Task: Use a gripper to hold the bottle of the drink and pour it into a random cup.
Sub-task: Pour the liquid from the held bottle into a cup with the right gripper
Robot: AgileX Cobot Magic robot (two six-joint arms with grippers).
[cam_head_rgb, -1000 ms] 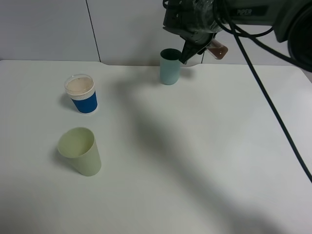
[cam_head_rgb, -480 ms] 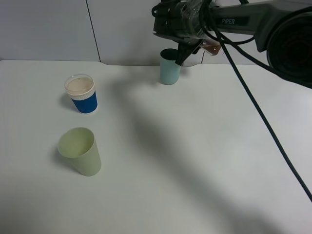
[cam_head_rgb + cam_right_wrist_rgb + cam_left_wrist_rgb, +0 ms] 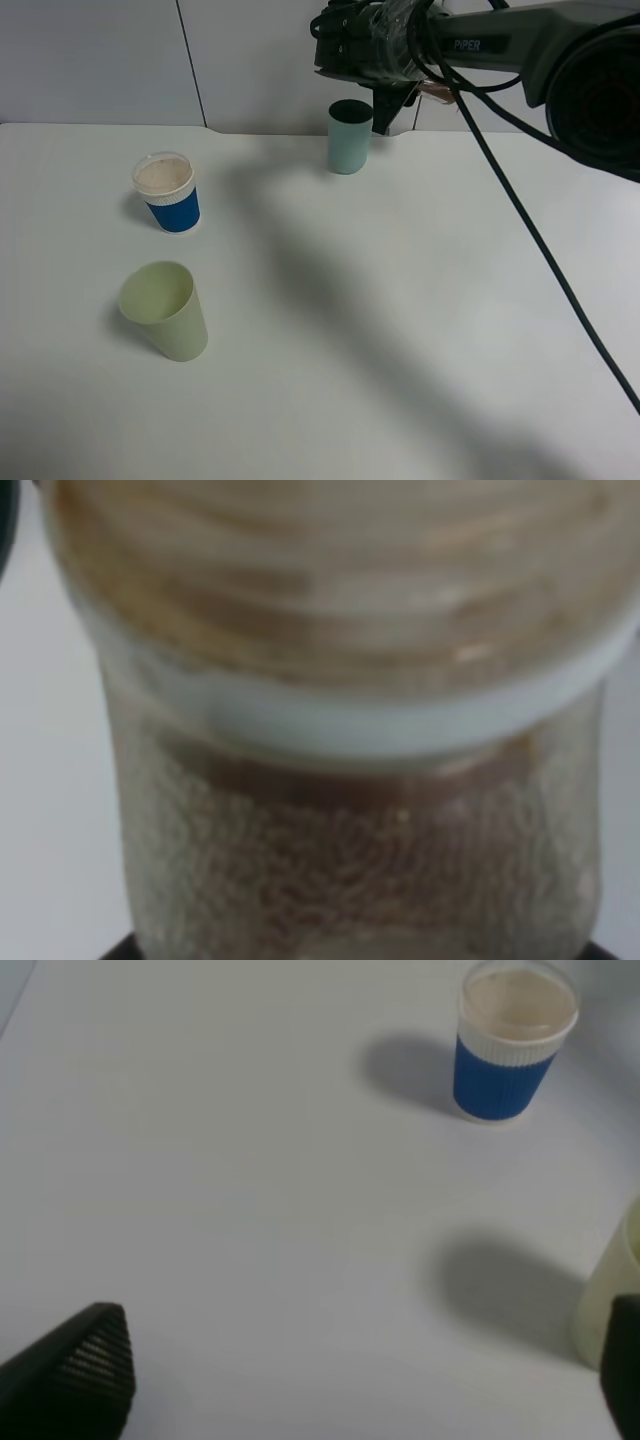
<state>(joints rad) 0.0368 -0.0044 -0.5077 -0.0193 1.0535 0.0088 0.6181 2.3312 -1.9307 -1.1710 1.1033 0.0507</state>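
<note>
Nearest the high camera, on the white table (image 3: 400,330), a pale yellow-green tapered cup (image 3: 165,312) is seen, and behind it a blue-sleeved cup with a clear lid (image 3: 168,192). Both are seen again beneath the left gripper (image 3: 360,1370), whose black fingers are spread wide with nothing between them, well apart from the work. Further back, near the table's far edge, the plain teal-green tumbler (image 3: 349,137) stands upright with its dark mouth open. Farthest and highest is the right gripper (image 3: 388,104). It is held just beside the tumbler, to the right of it in the high view and above the level of its rim, and it belongs to the only arm near the tumbler. It is judged to be clamped on the small clear plastic bottle of brown drink (image 3: 350,740), which fills the right wrist view with its ridged neck, white band and brown contents. In the high view only a pinkish-brown sliver of the bottle shows, on the side of the gripper away from the tumbler. The bottle's long axis cannot be fixed from either view, and no stream of drink is seen. The coming move is judged to turn on this offset: the tumbler lies leftward of and below the gripper. The bottle's mouth must therefore be carried over the rim before it is tipped.
</note>
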